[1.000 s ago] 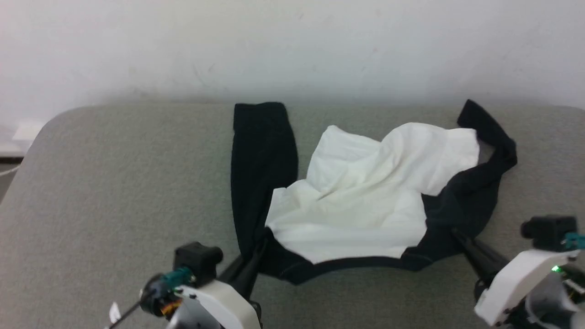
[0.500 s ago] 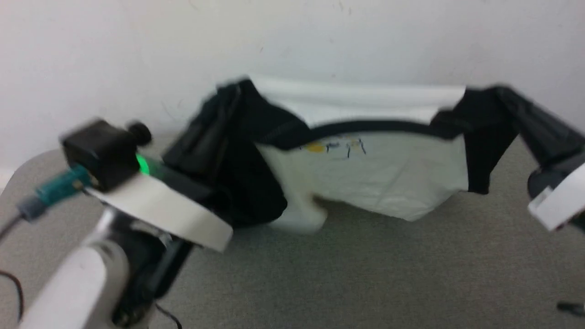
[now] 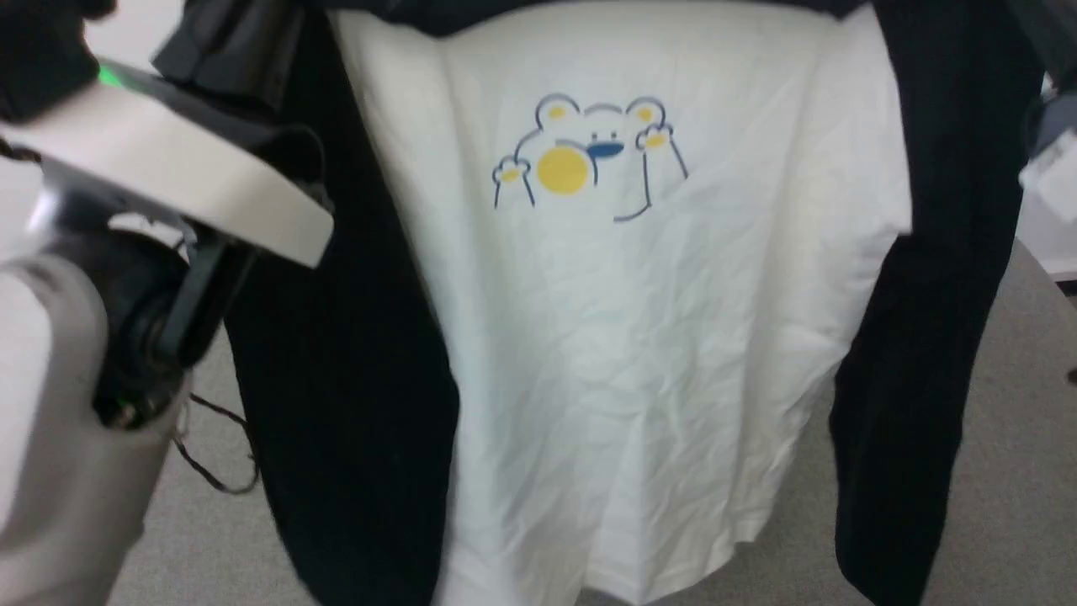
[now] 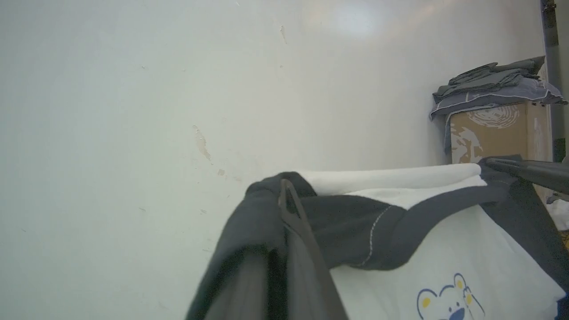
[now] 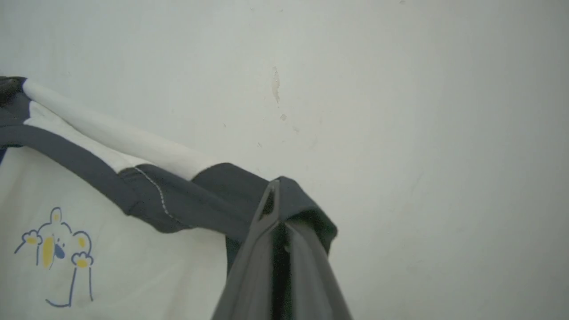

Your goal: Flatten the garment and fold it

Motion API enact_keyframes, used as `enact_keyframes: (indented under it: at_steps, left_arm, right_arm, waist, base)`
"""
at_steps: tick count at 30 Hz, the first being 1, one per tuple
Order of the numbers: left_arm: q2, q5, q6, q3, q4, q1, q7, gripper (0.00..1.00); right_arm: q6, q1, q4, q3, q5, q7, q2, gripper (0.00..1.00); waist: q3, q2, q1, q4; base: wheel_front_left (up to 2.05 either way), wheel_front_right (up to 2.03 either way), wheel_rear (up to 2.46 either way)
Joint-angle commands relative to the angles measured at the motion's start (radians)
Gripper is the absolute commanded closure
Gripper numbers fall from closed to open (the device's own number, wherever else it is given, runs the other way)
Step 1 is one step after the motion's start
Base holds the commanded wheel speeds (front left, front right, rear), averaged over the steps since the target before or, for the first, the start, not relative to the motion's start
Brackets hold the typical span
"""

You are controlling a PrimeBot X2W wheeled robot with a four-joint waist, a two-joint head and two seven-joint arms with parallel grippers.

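While I hold it aloft, the garment (image 3: 639, 337) hangs as a curtain between and below my two grippers, bear print (image 3: 589, 156) facing my head, white body creased but spread. My left gripper (image 4: 288, 195) is clamped on one black shoulder and my right gripper (image 5: 272, 200) on the other, each with its fingers pressed together over a small fold of cloth. The neckline sags slightly between them.

Risks, as I judge them: each pinch takes only a little fabric near the fingertips, so a jerk or uneven lowering could let a shoulder slip out and drop that side. The left sleeve (image 3: 353, 379) and right sleeve (image 3: 917, 337) dangle loose beneath my grippers, and if I lower without drawing the shirt along, they and the hem may tuck under the body and crumple.

Below the hem lies the grey padded surface (image 3: 1026, 471), largely screened from my head by the cloth itself. A thin dark cable (image 3: 214, 454) loops under my left wrist, just beside the left sleeve, and could snag it. Beyond my fingertips stands the pale wall (image 4: 133, 111). Past my right gripper sits a cardboard box (image 4: 493, 133) topped with folded grey cloths (image 4: 493, 80), well apart.
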State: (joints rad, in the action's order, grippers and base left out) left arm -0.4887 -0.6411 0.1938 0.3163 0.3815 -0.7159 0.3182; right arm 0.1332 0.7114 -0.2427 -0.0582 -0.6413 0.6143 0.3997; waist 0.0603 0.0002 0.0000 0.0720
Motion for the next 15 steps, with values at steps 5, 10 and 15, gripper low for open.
enact_keyframes:
  at_steps: [5,10,15]
  left_arm:
    - [-0.027,0.005,-0.032,-0.009,-0.091,-0.115,0.029,1.00]
    - [-0.025,0.018,-0.066,-0.010,-0.201,-0.253,0.024,1.00]
    - [0.003,0.036,-0.094,-0.001,-0.327,-0.420,0.008,1.00]
  right_arm:
    - [-0.002,0.165,0.088,-0.065,0.021,-0.062,0.057,1.00]
    - [-0.002,0.348,0.220,-0.104,0.021,-0.176,0.068,1.00]
    - [-0.002,0.535,0.366,-0.165,0.028,-0.302,0.073,1.00]
  waist:
    - [-0.094,-0.0002,0.0000,0.006]
    - [-0.218,-0.0002,0.0000,0.016]
    - [-0.369,-0.0002,0.0000,0.028]
  base:
    - [0.00,0.00,0.00]
    - [0.00,0.00,0.00]
    - [0.00,0.00,0.00]
